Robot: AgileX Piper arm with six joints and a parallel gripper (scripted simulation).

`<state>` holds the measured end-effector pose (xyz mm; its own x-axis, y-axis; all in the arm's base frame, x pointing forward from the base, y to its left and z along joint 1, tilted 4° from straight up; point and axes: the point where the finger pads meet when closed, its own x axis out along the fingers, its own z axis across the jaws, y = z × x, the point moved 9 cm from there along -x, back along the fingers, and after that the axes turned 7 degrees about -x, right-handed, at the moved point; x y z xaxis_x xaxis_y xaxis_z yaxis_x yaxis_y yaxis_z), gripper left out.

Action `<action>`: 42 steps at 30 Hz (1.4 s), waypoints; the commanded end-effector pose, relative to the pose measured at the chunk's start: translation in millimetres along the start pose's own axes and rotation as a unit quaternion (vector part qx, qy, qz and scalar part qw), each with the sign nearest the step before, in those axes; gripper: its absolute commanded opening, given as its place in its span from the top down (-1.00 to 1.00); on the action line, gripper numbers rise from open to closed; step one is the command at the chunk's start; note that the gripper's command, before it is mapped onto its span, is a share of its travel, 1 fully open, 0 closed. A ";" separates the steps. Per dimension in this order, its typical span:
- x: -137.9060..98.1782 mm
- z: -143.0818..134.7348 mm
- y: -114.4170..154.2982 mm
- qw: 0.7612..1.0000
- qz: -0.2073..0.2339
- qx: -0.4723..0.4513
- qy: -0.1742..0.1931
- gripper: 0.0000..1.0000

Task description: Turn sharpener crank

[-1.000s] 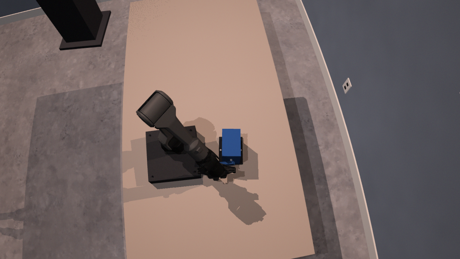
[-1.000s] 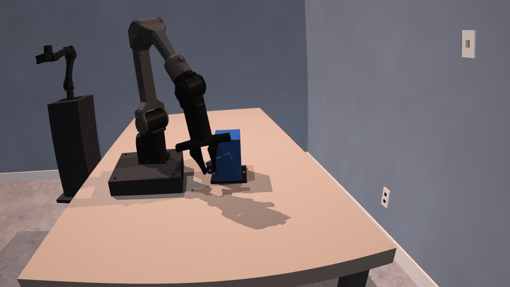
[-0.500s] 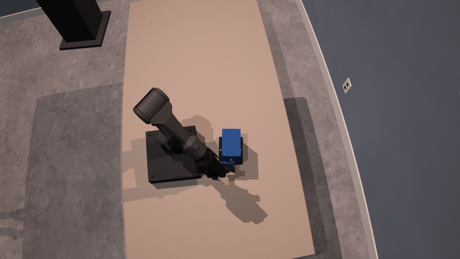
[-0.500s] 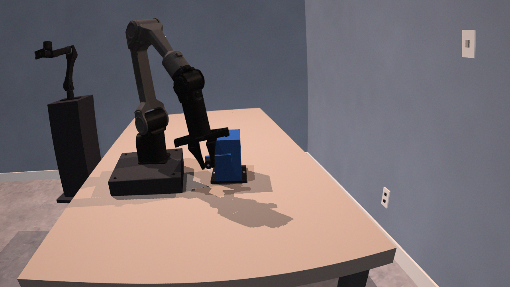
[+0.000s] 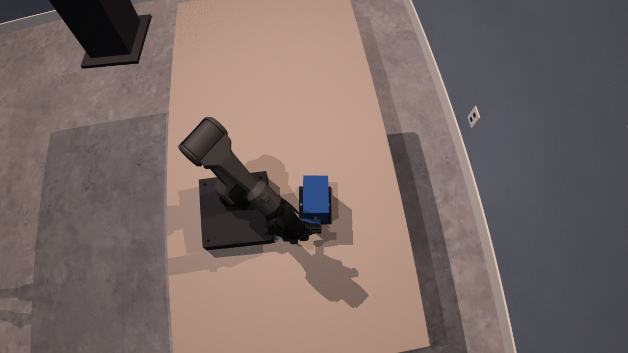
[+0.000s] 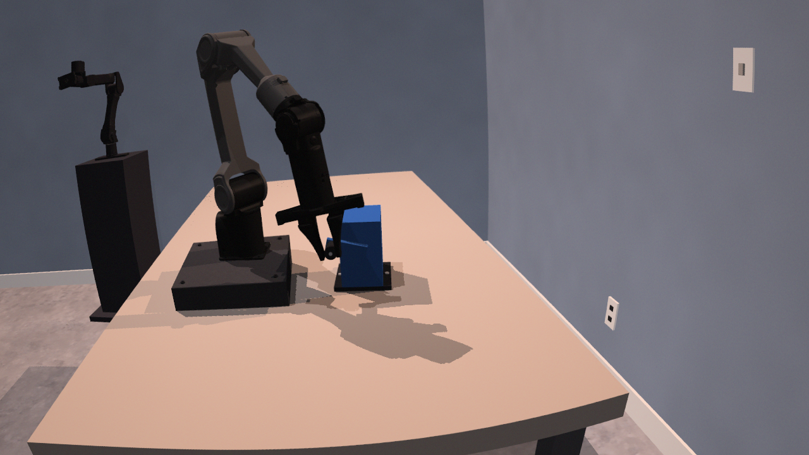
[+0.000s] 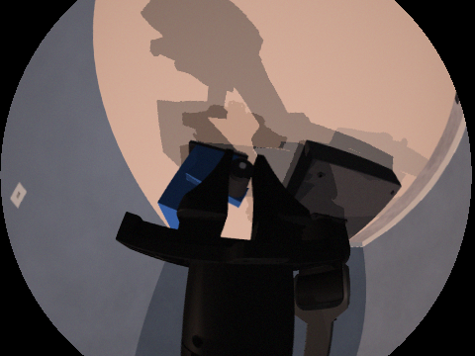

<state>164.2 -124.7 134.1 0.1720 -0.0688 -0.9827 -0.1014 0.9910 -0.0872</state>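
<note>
The blue sharpener stands on a black base plate in the middle of the tan table. Its crank is on the side facing the table's near end and points roughly sideways toward the arm. My gripper reaches down at that side and is shut on the crank's small handle, which shows between the fingertips in the wrist view. In the top view the arm hides the handle.
The arm's black base sits right beside the sharpener on the left. A black pedestal with a small camera arm stands on the floor beyond the table's left edge. A wall runs along the right side.
</note>
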 end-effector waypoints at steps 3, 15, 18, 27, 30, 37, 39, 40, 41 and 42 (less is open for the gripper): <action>-5.0 2.4 -0.6 1.000 -0.002 -0.001 -0.002 0.60; -14.1 8.9 -1.3 1.000 -0.002 -0.001 -0.002 0.60; -15.6 10.4 -1.4 1.000 -0.002 -0.001 -0.002 0.60; -20.8 16.9 -2.2 1.000 -0.001 -0.001 -0.001 0.60; -22.4 19.8 -2.6 1.000 -0.001 -0.001 0.000 0.60; -25.0 25.2 -3.2 1.000 -0.001 -0.001 0.000 0.60; -25.7 27.3 -3.4 1.000 0.000 -0.001 0.000 0.60; -26.1 28.3 -3.6 1.000 0.000 -0.001 0.000 0.60; -26.4 29.3 -3.7 1.000 0.000 -0.001 0.000 0.60; -26.6 30.3 -3.8 1.000 0.000 -0.001 0.000 0.60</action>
<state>188.2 -123.0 164.8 0.1712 -0.0692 -0.9828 -0.1018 0.9909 -0.0875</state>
